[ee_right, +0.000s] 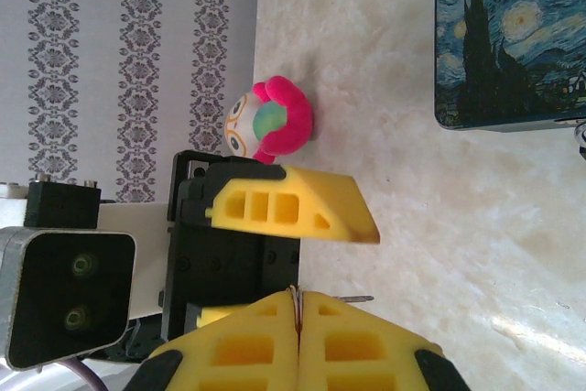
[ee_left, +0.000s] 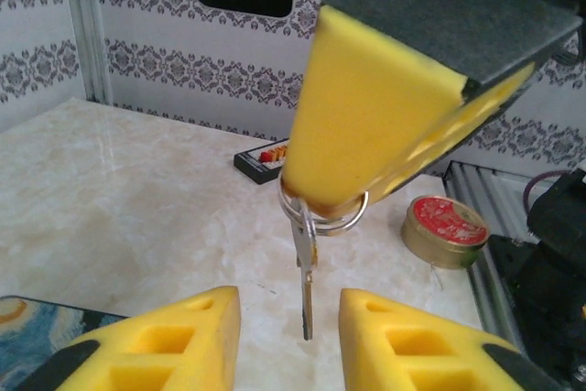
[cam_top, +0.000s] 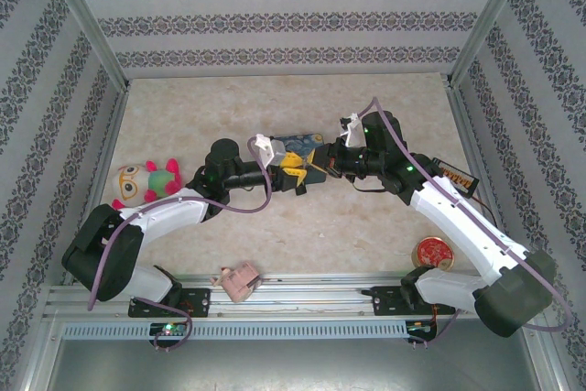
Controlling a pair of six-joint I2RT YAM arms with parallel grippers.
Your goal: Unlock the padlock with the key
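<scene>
One risk: left gripper (ee_left: 288, 307), part-open and empty, closes off-centre, knocking thin silver metal key (ee_left: 307, 272) from clamped right gripper (ee_left: 319, 200)

You had 2 arms, the left arm (cam_top: 165, 212) and the right arm (cam_top: 458, 217), with 2 grippers, the left gripper (ee_left: 291, 331) and the right gripper (ee_right: 299, 304). You also had 1 table (cam_top: 366, 226), 1 key (ee_left: 306, 272), 1 blue painted tin (cam_top: 298, 145), 1 plush toy (cam_top: 146, 180), 1 round red-lidded tin (cam_top: 433, 252), 1 small dark box (cam_top: 455, 174) and 1 pink object (cam_top: 238, 281).
</scene>
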